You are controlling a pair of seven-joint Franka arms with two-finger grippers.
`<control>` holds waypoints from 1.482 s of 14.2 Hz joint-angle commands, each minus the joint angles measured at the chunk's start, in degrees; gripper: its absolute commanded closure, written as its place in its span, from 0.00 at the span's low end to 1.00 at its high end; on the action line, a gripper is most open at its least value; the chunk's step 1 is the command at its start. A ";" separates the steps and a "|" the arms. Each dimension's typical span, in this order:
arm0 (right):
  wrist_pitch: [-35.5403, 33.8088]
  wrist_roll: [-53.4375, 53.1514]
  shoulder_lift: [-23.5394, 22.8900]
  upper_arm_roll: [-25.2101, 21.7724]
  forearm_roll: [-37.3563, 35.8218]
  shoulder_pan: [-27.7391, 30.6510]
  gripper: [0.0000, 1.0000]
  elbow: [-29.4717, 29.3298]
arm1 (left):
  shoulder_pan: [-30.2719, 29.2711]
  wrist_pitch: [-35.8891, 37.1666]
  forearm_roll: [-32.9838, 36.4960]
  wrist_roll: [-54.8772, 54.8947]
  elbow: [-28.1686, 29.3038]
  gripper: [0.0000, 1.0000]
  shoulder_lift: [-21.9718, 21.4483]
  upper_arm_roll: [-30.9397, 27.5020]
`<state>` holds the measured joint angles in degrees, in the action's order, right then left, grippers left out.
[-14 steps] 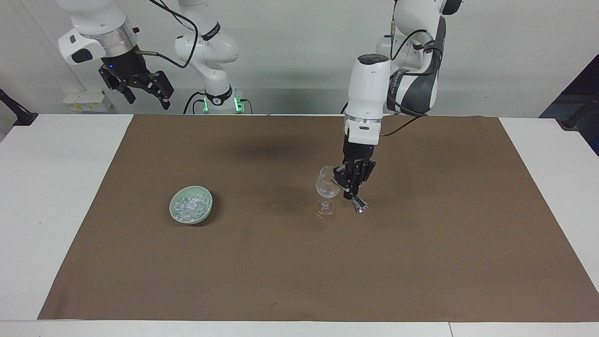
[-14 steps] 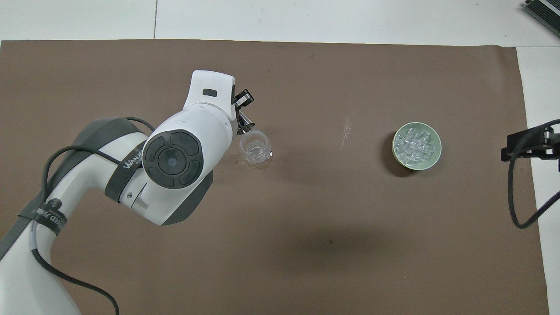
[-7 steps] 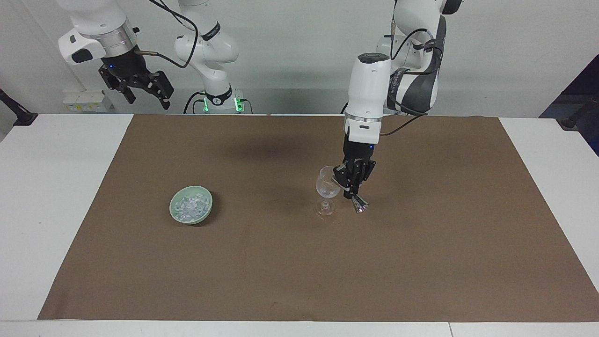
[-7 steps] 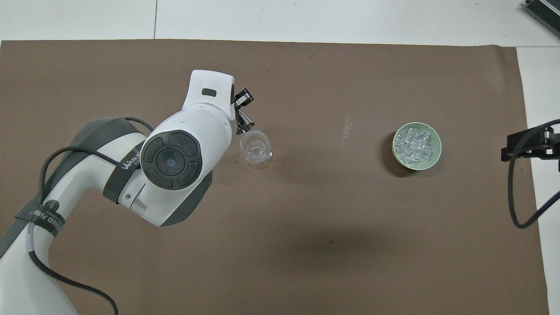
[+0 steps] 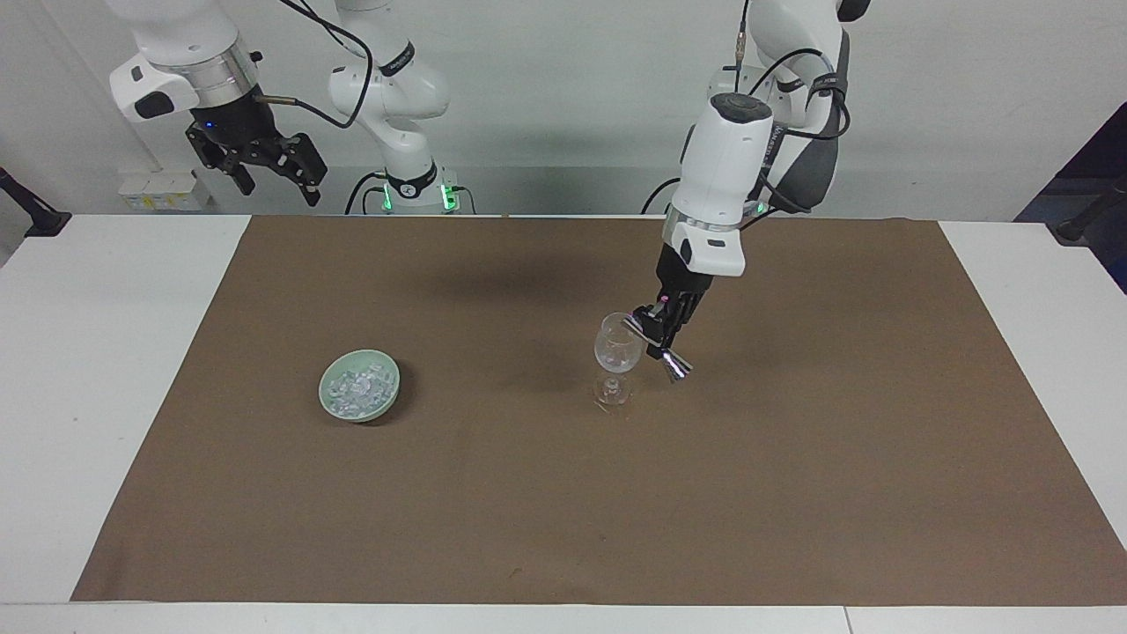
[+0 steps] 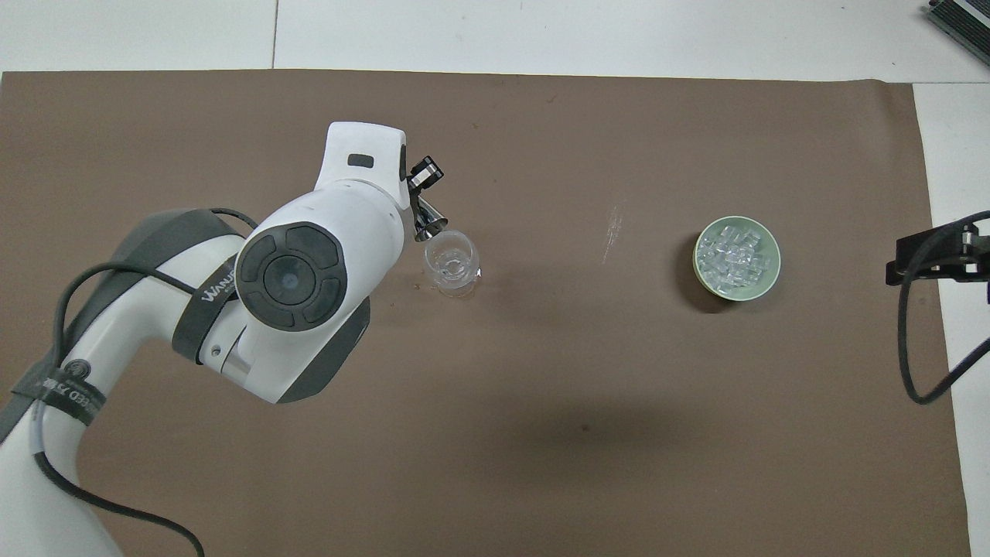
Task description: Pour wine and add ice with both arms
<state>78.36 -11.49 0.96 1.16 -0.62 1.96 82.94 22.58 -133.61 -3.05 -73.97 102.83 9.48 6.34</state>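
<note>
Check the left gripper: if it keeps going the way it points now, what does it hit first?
Likely the brown mat. The left gripper holds a metal jigger and points steeply down beside the wine glass. Depth is unclear; it could graze the bowl.

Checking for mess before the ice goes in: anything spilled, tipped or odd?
Nothing stands out. The glass stands upright on the mat; the left pincer holds a tilted metal jigger at its rim. Ice sits heaped in the bowl. The right pincer waits.
</note>
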 commanded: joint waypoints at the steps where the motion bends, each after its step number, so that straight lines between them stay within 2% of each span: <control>1: -0.75 1.12 0.10 0.16 0.53 0.59 0.00 -0.15 | -3.67 4.49 -8.95 -0.39 -0.61 1.00 -0.60 0.08; 3: -0.75 1.12 0.10 0.16 0.53 0.59 0.00 -0.15 | -6.48 6.60 -17.92 -0.48 -0.61 1.00 -0.60 -0.01; 8: -0.75 1.12 0.10 0.16 0.53 0.67 0.00 -0.15 | -15.27 13.63 -30.41 0.05 0.18 1.00 0.10 0.08; 10: -0.75 1.12 0.10 0.16 0.53 0.59 0.00 -0.15 | -17.74 16.35 -32.80 0.05 0.36 1.00 0.63 0.08; 13: -0.67 1.03 0.10 0.07 0.53 0.67 0.00 -0.15 | -23.18 18.56 -40.78 0.14 0.80 1.00 3.00 0.08; 16: -0.67 1.12 0.10 0.07 0.53 0.67 0.00 -0.15 | -26.18 18.65 -42.48 0.31 0.97 1.00 4.23 0.08; 19: -0.67 1.64 0.10 0.07 0.53 0.67 0.00 -0.15 | -32.94 19.53 -46.77 3.55 0.97 1.00 6.60 0.25; 21: -0.58 1.65 0.10 -0.01 0.53 0.76 0.00 -0.15 | -35.31 20.06 -47.83 5.06 1.32 1.00 7.13 0.25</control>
<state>78.36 -11.49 0.96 1.15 -0.62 1.96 82.94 -10.03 -114.97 -48.57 -70.75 103.81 16.13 5.94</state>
